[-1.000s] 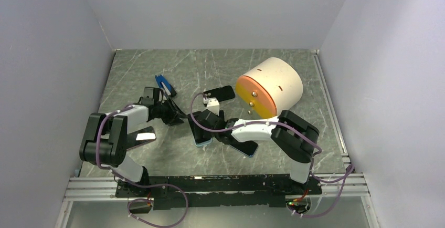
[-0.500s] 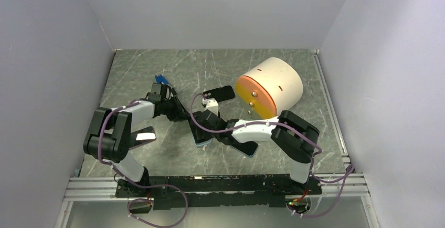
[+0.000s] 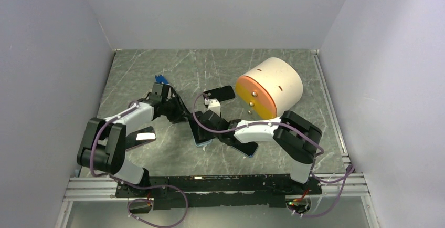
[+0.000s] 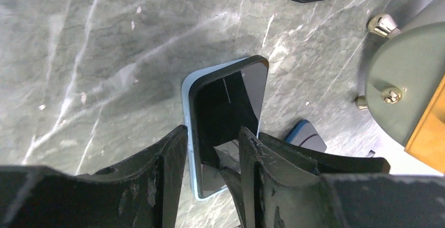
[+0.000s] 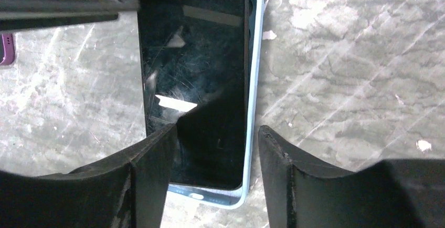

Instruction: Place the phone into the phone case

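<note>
The black phone (image 3: 201,130) lies face up on the light blue phone case (image 3: 203,143) near the table's middle. In the right wrist view the phone (image 5: 194,81) shows the case rim (image 5: 254,107) along its right side and near end only. In the left wrist view the phone (image 4: 231,94) sits slightly askew over the case (image 4: 186,107). My left gripper (image 4: 210,149) is open, its fingers straddling one end of the phone. From the opposite end my right gripper (image 5: 215,149) is open too, one finger (image 5: 157,170) over the glass and the other just outside the case rim.
A big cream cylinder (image 3: 273,86) with an orange face lies behind the right arm. A black case (image 3: 220,93) lies at the back, a blue item (image 3: 161,79) behind the left gripper, another phone (image 3: 137,136) at the left, a dark blue-edged case (image 4: 307,136) under the right arm.
My left gripper has moved only slightly, staying near the phone's end. The right gripper stayed over the phone and its jaws have narrowed.
</note>
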### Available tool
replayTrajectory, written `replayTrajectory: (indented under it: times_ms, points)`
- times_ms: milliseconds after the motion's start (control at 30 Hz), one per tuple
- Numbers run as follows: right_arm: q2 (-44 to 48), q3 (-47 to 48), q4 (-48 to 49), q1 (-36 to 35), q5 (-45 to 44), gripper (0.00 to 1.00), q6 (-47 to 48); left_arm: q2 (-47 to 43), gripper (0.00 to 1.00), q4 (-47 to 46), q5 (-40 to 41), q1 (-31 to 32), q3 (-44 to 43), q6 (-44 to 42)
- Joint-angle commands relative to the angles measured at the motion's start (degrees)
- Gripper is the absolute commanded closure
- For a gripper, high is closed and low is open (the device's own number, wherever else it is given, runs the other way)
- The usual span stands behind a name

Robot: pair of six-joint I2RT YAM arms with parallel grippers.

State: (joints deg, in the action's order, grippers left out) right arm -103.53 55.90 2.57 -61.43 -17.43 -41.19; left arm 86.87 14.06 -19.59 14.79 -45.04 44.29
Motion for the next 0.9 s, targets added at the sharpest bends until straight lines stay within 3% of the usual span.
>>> replayTrajectory:
  times_ms: [0,167,433,700,867]
  points:
    - [3.3,-1.4,0.7,-0.2,-0.2,0.34,-0.7,-3.0,0.53,5.1,5.4,0.1,-3.5,-1.9]
    - [4.9,-2.7,1.2,-0.2,1.1,0.18,4.5,2.0,0.53,6.5,4.5,-0.6,-7.3,-1.7]
    - [9.0,-5.5,3.8,-0.4,8.8,0.09,21.6,8.2,0.57,8.6,7.2,-0.6,-13.2,-1.7]
    - [11.8,-9.7,8.5,-0.4,21.0,0.09,42.3,9.1,0.60,8.0,7.0,-0.6,-12.4,-1.7]
    - [13.7,-13.9,13.2,-1.6,21.4,0.10,52.0,9.1,0.62,6.8,6.1,-0.6,-11.2,-1.7]
